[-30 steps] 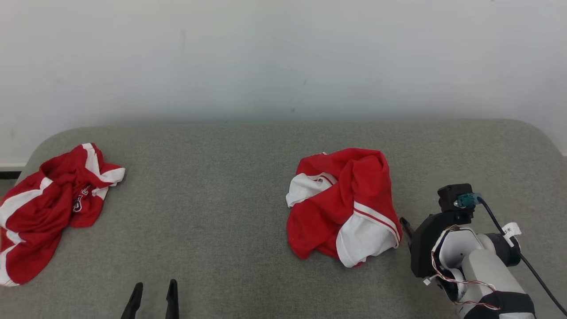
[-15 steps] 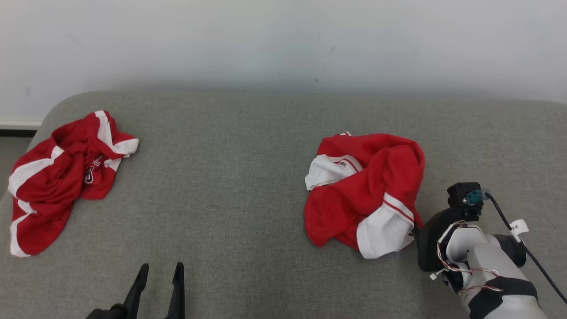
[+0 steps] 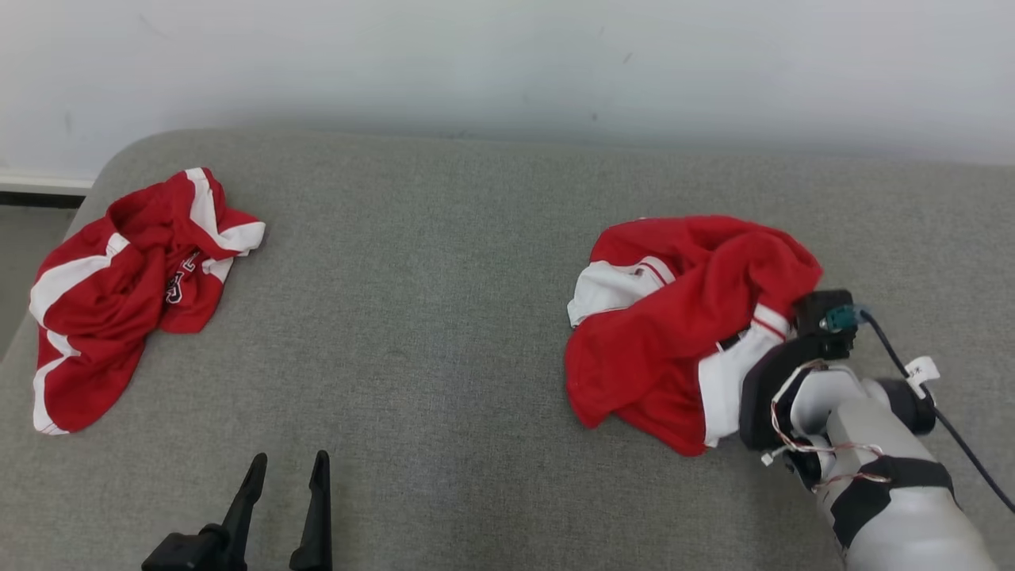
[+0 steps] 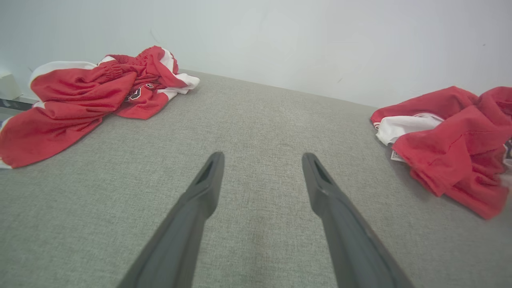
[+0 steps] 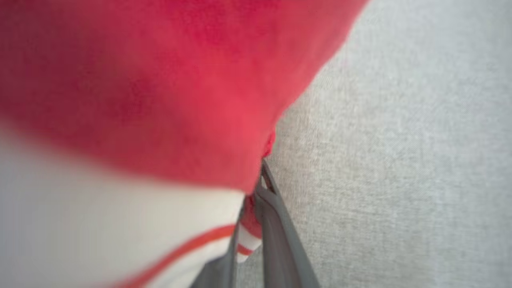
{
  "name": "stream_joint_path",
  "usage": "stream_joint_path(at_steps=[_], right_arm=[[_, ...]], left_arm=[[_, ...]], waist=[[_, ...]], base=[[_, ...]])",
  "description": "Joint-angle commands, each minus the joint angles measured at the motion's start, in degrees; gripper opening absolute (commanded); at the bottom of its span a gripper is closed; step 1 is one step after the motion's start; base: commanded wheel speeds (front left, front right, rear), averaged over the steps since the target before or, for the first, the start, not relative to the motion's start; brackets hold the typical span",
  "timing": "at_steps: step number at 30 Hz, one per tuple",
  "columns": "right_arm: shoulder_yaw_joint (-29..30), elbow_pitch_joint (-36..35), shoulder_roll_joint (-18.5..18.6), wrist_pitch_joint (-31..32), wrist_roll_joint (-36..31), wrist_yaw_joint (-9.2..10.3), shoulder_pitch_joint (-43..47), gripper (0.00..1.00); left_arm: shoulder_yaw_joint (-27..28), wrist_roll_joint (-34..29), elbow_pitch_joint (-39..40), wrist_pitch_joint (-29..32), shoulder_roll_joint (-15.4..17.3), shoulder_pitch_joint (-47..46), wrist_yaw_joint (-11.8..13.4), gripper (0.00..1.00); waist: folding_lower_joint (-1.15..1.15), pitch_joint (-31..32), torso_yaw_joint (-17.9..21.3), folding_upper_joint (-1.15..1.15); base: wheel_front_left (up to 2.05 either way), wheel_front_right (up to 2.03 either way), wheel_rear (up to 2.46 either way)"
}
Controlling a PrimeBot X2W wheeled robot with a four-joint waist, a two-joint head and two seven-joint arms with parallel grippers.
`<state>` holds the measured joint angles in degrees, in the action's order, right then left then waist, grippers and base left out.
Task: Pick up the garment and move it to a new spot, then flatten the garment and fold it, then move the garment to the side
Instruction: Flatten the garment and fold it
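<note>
A crumpled red and white garment [image 3: 682,317] lies on the right half of the grey padded surface [image 3: 444,317]. My right gripper [image 5: 256,188] is shut on the fabric at its right edge, pinching red and white cloth between the fingers; in the head view the fingertips are buried in the cloth and the wrist [image 3: 801,373] sits against the pile. The same garment [image 4: 452,136] shows at the right of the left wrist view. My left gripper [image 3: 289,460] stands open near the front edge, nothing between its fingers [image 4: 216,172].
A second red and white garment [image 3: 127,293] lies bunched at the surface's far left, near its rounded corner, with floor [image 3: 16,238] beyond. A pale wall [image 3: 507,63] runs along the back edge. Bare grey surface lies between the two garments.
My right gripper has pushed into the garment's right edge and shut on it, drawing the white part up towards the wrist. The head camera has shifted; the left gripper stays open.
</note>
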<state>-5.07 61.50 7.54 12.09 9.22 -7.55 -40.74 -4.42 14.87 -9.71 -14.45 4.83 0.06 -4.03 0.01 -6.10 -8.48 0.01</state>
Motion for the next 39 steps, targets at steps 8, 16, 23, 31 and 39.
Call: stream_joint_path(at_steps=[8, 16, 23, 31, 39], right_arm=[[-3.8, -6.4, -1.8, -6.0, -1.4, 0.12, -5.2, 0.0], [-12.5, -17.1, -4.3, -6.7, 5.5, 0.12, -9.3, 0.0], [-20.4, -24.9, -4.7, -8.3, 18.8, 0.12, -15.1, 0.0], [-24.8, -26.7, -4.6, -20.5, 33.1, 0.12, -23.1, 0.0], [-22.5, -10.0, -3.4, -22.3, 26.1, 0.12, -22.4, 0.0]], left_arm=[[1.0, 0.9, -1.1, -0.6, 0.4, 1.9, 0.3, 1.0], [1.8, 1.4, -0.7, -0.7, 0.4, 2.8, 0.7, 1.0], [1.8, 1.5, -0.8, -0.8, 0.3, 2.8, 0.8, 1.0], [1.7, 1.2, -0.7, -0.7, 0.2, 3.4, 0.5, 1.0], [1.9, 1.1, -0.2, -0.7, -0.1, 3.9, 0.4, 1.0]], waist=[[-0.01, 5.4, 2.3, -0.01], [-0.01, 7.8, 4.2, -0.01], [-0.01, 8.0, 4.7, -0.01], [-0.01, 8.2, 4.7, -0.01], [-0.01, 8.3, 5.8, -0.01]], base=[[0.0, 0.0, 0.0], [0.0, 0.0, 0.0], [0.0, 0.0, 0.0], [0.0, 0.0, 0.0], [0.0, 0.0, 0.0]])
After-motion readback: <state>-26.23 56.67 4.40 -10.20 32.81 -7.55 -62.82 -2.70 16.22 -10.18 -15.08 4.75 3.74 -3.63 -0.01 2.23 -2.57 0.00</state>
